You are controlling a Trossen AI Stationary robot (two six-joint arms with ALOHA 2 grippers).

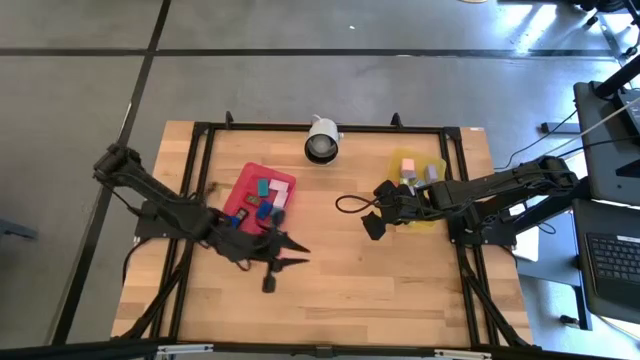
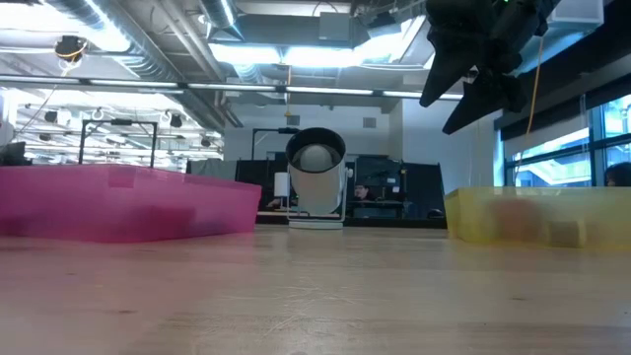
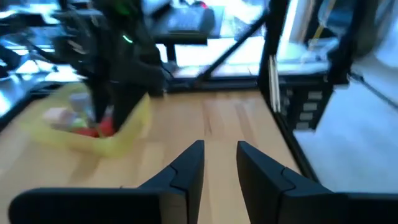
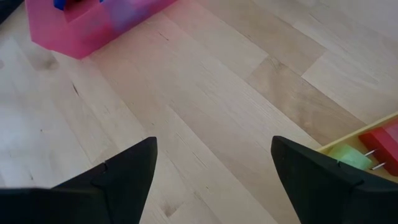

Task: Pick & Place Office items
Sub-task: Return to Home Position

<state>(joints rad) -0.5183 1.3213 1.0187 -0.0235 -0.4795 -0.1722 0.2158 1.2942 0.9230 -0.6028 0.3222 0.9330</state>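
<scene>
I see the left gripper (image 3: 221,146) hanging over the light wooden surface (image 1: 360,290), just in front of the translucent pink-red plastic tray (image 2: 128,202). Its fingers are parted by a narrow gap, with nothing between them.

The right gripper (image 4: 213,142) is raised above the middle of the surface, beside the inner edge of the translucent yellow plastic tray (image 2: 532,217). Its fingers are spread wide and hold nothing. The right arm reaches in across the yellow tray and covers part of it from above.

The small blocky office items (image 1: 268,190) are split between the two trays. A cluster of teal, blue, pink and white pieces lies in the pink-red tray. A pink block (image 1: 407,165) and a greyish one sit in the far end of the yellow tray, and my right wrist view picks up a green piece (image 4: 348,155) and a red piece (image 4: 382,140) there too.

A round white-and-black camera housing (image 1: 322,140) stands at the far edge between the trays. A loop of black cable (image 1: 350,203) hangs from the right gripper above the surface. A black metal frame (image 1: 455,128) borders the surface, and a dark keyboard (image 1: 610,255) sits on a cart off to the right.
</scene>
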